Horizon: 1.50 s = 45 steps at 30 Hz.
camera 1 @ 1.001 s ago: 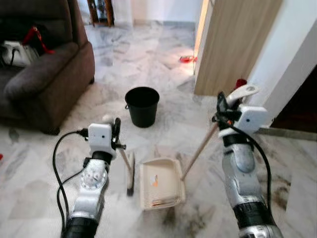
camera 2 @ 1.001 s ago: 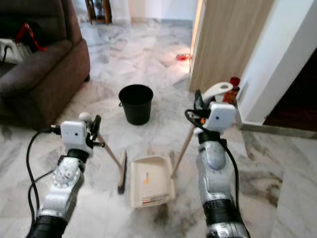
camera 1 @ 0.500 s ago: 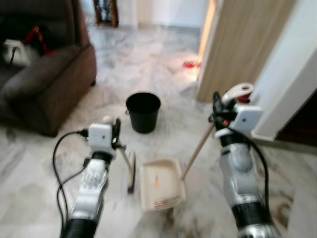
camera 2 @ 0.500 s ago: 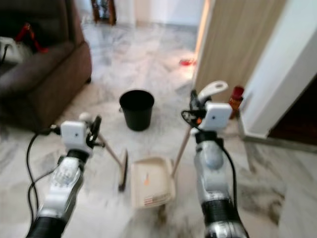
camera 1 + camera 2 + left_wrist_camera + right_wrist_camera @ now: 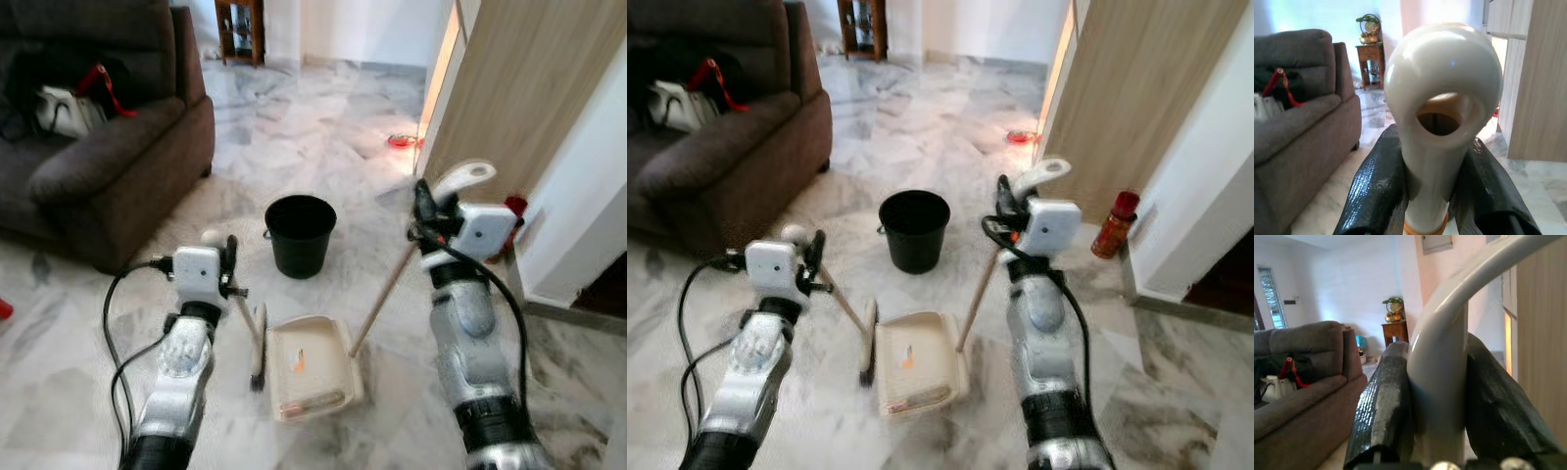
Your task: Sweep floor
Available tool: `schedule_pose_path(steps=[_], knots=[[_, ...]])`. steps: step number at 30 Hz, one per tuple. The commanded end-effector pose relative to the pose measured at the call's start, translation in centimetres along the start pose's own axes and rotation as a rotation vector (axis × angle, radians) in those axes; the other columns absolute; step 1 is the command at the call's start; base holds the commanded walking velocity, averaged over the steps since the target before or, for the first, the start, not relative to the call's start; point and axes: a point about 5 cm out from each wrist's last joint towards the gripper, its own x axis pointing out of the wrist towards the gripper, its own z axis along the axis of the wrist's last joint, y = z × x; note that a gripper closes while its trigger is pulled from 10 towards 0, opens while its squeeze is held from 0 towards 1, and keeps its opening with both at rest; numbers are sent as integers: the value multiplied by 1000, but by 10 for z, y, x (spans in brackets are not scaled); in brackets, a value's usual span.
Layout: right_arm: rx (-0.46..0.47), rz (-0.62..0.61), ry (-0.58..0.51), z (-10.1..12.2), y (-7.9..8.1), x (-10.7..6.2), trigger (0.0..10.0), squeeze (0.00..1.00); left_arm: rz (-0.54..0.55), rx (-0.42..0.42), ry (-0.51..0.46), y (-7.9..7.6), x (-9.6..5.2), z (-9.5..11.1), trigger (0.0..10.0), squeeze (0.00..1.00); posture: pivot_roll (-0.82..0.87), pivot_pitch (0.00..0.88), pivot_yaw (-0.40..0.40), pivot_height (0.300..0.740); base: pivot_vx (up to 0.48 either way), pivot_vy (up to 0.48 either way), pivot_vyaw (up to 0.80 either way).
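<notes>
— Where's the broom?

— The left gripper (image 5: 229, 257) is clamped on the white top of the broom (image 5: 257, 345) handle; in the left wrist view the black fingers (image 5: 1376, 191) press it from both sides. The handle slants down to the dark brush head, which rests on the marble floor (image 5: 323, 127) just beside the dustpan's left edge.

— And the dustpan?

— The dustpan (image 5: 312, 364) is held up off the floor between the two arms (a bit of orange and some debris sit in the tray). Its long handle rises at a slant to the right gripper (image 5: 423, 208), whose fingers (image 5: 1383, 406) are closed tight on the white curved grip.

— What else is around?

— A black bucket (image 5: 300, 233) stands upright beyond the dustpan, apart from it. A brown sofa (image 5: 108, 157) is on the left, a wooden door (image 5: 519, 88) on the right, with a red can (image 5: 1115, 223) near the wall.
</notes>
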Motion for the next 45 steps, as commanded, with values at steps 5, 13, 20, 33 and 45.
schedule_pose_path(steps=[5, 13, 20, 33, 45], knots=[[24, 12, -45, 11, 1, 4, 10000, 0, 2, -9, -63, -3, 5, 13, 10000, 0, 131, 31, 6, 740, 340, 0, 0], [29, 32, -34, 10, 3, 4, 10000, 0, 4, -11, -61, -3, 3, 13, 10000, 0, 131, 36, 5, 740, 341, 0, 0], [52, 47, -60, 15, 9, 6, 10000, 0, 10, -11, -60, -3, 3, 13, 10000, 0, 133, 41, 3, 740, 343, 0, 0], [60, -18, -170, 40, 6, 16, 10000, 0, 17, 0, -57, 1, 0, 12, 10000, 0, 133, 42, 3, 740, 346, 0, 0], [81, -90, -272, 66, 4, 25, 10000, 0, 8, 20, -47, 2, -7, 9, 10000, 0, 136, 41, 4, 740, 348, 0, 0]])
